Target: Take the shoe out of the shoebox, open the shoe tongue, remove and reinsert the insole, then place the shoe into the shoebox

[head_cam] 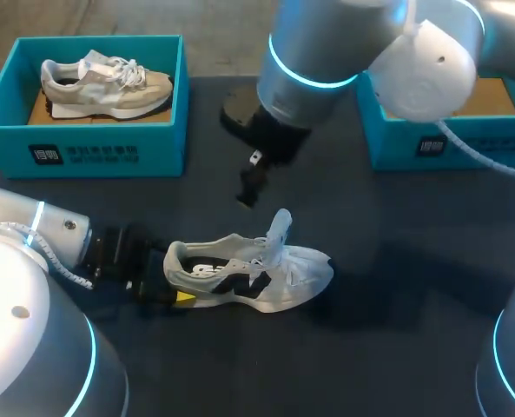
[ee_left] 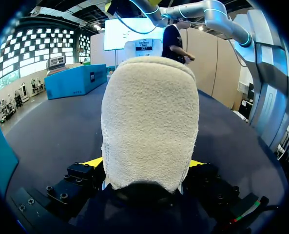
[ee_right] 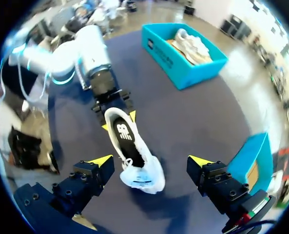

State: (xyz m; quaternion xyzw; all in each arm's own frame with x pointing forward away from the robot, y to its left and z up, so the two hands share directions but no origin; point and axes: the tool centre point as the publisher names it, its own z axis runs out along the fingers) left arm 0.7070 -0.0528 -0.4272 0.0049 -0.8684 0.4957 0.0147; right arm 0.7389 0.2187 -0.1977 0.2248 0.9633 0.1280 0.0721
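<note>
Has the shoe out of the shoebox, heel clamped in the left gripper, tongue raised, right gripper spread wide above; seemingly leaves insole removal, reinsertion and reboxing.

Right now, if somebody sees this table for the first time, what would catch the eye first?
A white shoe lies in the middle of the dark table with its tongue standing up, and the left gripper is shut on its heel. The right gripper hangs open above the tongue. At the far left, a teal shoebox holds a second, beige shoe.
</note>
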